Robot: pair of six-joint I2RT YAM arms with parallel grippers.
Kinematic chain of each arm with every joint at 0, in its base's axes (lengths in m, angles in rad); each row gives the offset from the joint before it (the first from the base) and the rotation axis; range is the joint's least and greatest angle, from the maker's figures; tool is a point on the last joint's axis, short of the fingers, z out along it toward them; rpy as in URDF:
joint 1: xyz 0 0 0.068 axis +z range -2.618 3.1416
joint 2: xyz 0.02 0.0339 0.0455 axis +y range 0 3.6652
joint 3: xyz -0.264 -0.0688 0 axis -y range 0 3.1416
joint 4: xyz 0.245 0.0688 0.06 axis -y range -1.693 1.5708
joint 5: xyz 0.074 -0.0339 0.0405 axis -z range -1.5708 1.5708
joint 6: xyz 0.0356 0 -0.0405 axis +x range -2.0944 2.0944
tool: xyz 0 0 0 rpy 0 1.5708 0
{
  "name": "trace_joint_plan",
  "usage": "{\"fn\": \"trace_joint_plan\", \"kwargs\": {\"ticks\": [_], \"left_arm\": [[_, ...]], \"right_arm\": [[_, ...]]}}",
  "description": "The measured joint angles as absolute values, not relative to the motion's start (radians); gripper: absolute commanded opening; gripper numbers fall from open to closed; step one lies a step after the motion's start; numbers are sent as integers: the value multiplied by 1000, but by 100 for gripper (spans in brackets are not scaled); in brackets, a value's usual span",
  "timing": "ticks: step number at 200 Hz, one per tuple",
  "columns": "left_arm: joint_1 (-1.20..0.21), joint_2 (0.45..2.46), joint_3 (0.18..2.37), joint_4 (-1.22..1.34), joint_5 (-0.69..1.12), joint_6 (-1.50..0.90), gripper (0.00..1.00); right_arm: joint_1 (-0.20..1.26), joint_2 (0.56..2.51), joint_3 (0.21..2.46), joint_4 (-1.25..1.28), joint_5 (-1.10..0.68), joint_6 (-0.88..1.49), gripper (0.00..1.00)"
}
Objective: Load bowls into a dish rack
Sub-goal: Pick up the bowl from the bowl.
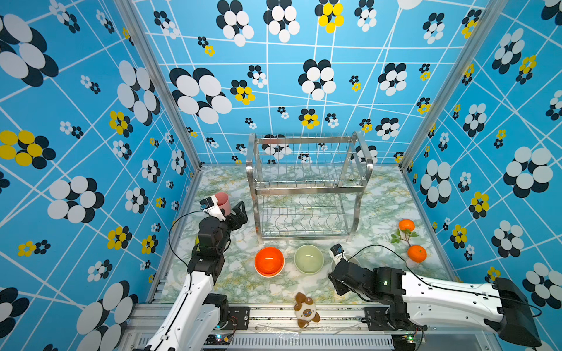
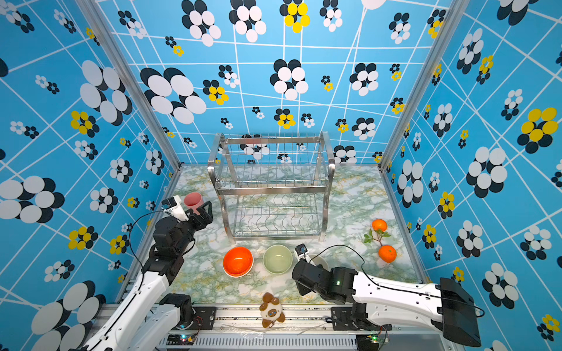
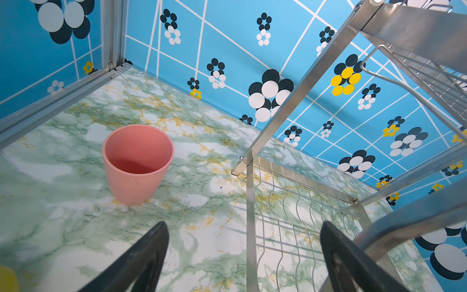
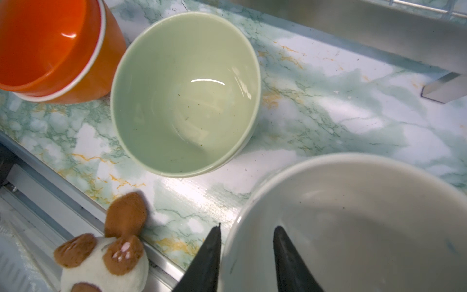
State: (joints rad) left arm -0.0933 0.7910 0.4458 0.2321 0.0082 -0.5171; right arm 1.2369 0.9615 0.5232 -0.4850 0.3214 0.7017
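Cream-white glossy round bowl (image 2: 320, 262), lower centre in a top view, rim btw right gripper (image 4: 247, 226) fingers, pinched or not we can't tell; left gripper (image 3: 244, 223) spread; risk: thin-rim hold may slip before steel wire dish rack (image 1: 304, 190).

In both top views the right arm (image 2: 328, 279) covers nearly all of the cream-white bowl (image 2: 320, 259), so you get only a sliver of its rim. In the right wrist view that bowl is blurred and cut off by the picture's edges. There you cannot tell whether the right hand (image 4: 246, 227) presses the bowl's wall. The orange bowls (image 4: 50, 45) sit nested and cropped, so you cannot count them. In the top views the left arm's camera (image 1: 209, 206) hides part of the pink cup (image 1: 223, 201). In the left wrist view a yellow thing (image 3: 7, 278) is cropped at the corner, with too little showing to name
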Motion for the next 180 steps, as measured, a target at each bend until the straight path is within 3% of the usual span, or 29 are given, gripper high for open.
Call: {"fn": "trace_joint_plan", "kwargs": {"ticks": [50, 180], "left_arm": [[-93, 791, 446, 232, 8, -517, 95], [-93, 791, 446, 232, 8, -518, 95]], "right_arm": [[1239, 934, 516, -469, 312, 719, 13], [1242, 669, 517, -509, 329, 647, 8]]}}
